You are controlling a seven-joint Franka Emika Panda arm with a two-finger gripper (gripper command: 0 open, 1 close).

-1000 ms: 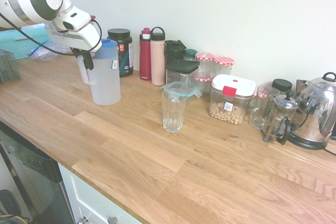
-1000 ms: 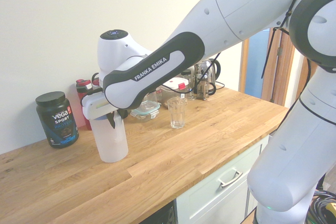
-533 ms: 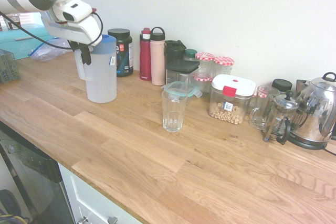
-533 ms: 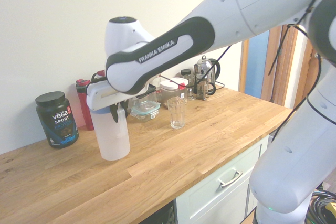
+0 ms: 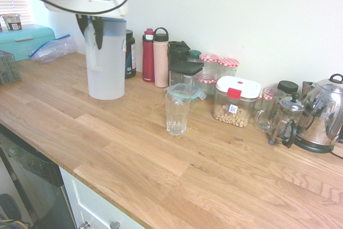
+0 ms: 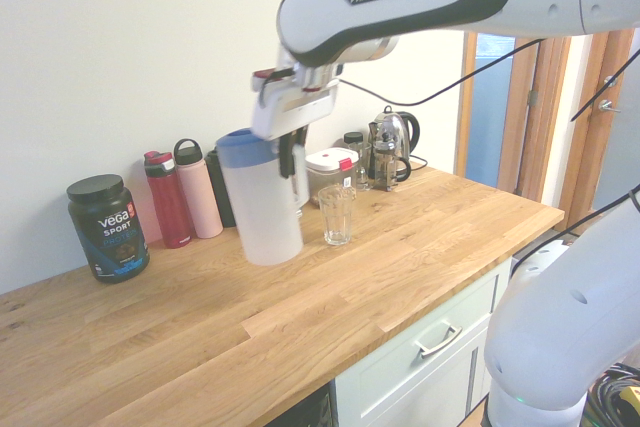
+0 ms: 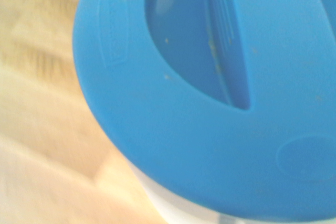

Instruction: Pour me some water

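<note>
A translucent white water pitcher (image 5: 105, 65) with a blue lid (image 7: 210, 103) hangs just above the wooden counter (image 5: 161, 159), roughly upright. My gripper (image 5: 90, 31) comes down from above and is shut on the pitcher's handle, on the side facing away from the glass. In the second exterior view the pitcher (image 6: 260, 197) and the gripper (image 6: 292, 154) stand just left of the clear empty drinking glass (image 6: 337, 214). The glass (image 5: 176, 112) stands upright on the counter, apart from the pitcher. The blue lid fills the wrist view.
Along the wall stand a black protein tub (image 6: 108, 227), a red bottle (image 5: 148, 54), a pink bottle (image 5: 161, 57), several jars and containers (image 5: 236, 100), a French press (image 5: 285, 119) and a kettle (image 5: 324, 113). A teal box (image 5: 24, 38) sits far left.
The arm has risen and carried the pitcher off the counter and sideways toward the glass. The glass has not moved.
</note>
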